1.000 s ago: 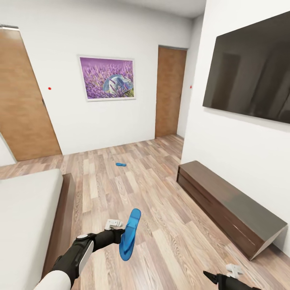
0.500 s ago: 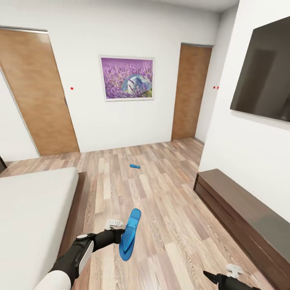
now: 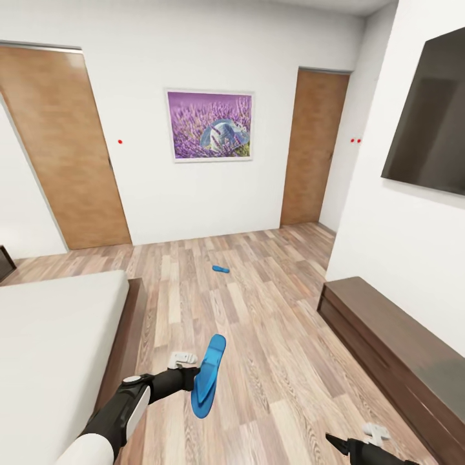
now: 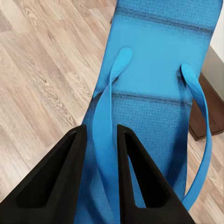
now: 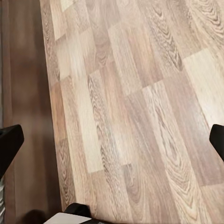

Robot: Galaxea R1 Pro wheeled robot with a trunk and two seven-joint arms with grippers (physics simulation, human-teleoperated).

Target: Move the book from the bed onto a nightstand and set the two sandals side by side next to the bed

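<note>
My left gripper is shut on a bright blue sandal, held up on edge above the wood floor beside the bed. The left wrist view has the black fingers pinching one strap of the sandal. A second blue sandal lies flat on the floor farther off, toward the far wall. My right gripper is low at the right, and the right wrist view has its fingertips wide apart over bare planks. The book and the nightstand are out of view.
A long low dark brown cabinet runs along the right wall under a wall-mounted TV. Two wooden doors stand in the far wall with a purple picture between them. Open floor lies between bed and cabinet.
The whole view has swung left: doors, picture and cabinet shifted right and more of the bed shows. The left arm still holds the sandal in the same pose.
</note>
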